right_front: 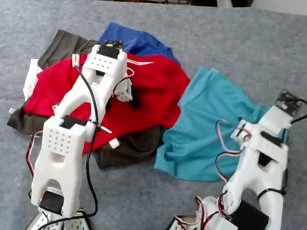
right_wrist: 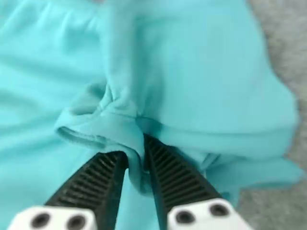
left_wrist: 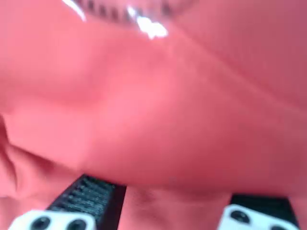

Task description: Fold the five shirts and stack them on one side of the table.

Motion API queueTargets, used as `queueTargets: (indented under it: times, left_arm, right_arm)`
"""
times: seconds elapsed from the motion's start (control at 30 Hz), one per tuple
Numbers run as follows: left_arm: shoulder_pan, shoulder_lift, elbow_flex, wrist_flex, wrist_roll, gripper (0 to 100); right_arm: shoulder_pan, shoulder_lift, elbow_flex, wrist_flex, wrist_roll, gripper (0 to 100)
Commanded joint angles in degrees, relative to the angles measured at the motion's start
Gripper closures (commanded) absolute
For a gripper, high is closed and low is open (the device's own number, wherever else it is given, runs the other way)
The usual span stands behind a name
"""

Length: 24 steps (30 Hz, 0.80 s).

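- Item 1: my right claw [right_wrist: 136, 165], fingers clamped on a bunched fold of the teal shirt [right_wrist: 192, 72], which spreads out ahead of it.
- Item 2: my left claw [left_wrist: 168, 203], fingers apart, with the red shirt [left_wrist: 158, 110] close beneath and between them.
- Item 3: blue shirt [right_front: 135, 40], dark shirt [right_front: 130, 147] and white shirt [right_front: 30, 77], all under the red one around my left claw.

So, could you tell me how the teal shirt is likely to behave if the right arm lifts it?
Probably floppy: the teal shirt lies rumpled, and the fold pinched in the right gripper's fingers bunches softly. It would likely hang and trail rather than rise flat. It seems light, thin cloth.
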Motion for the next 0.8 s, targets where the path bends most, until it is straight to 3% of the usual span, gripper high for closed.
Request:
queueTargets:
  times: [0.0,0.13,0.33,0.53,0.67,0.77]
  left_arm:
    - [-1.80,8.70,-6.20,0.70,1.14,78]
    - [-3.21,14.24,-17.71,7.21,1.05,98]
    - [-11.21,16.62,-33.36,9.58,-1.93,97]
    - [-26.59,16.62,-52.18,12.13,-10.37,97]
    - [-37.67,16.62,-64.57,12.48,-12.31,97]
    - [-43.91,14.68,-65.10,12.48,-12.40,97]
  right_arm:
    - [-1.41,-0.04,4.00,-5.27,-0.53,98.5]
    - [-1.23,-1.45,6.46,-7.56,-0.62,98.5]
    - [-1.32,-1.71,6.64,-7.74,-2.20,98.5]
    - [-1.32,-1.63,6.64,-7.74,-2.20,98.5]
    - [-1.32,-1.63,6.55,-7.74,-2.20,98.5]
    - [-1.41,-1.63,6.55,-7.74,-2.20,98.5]
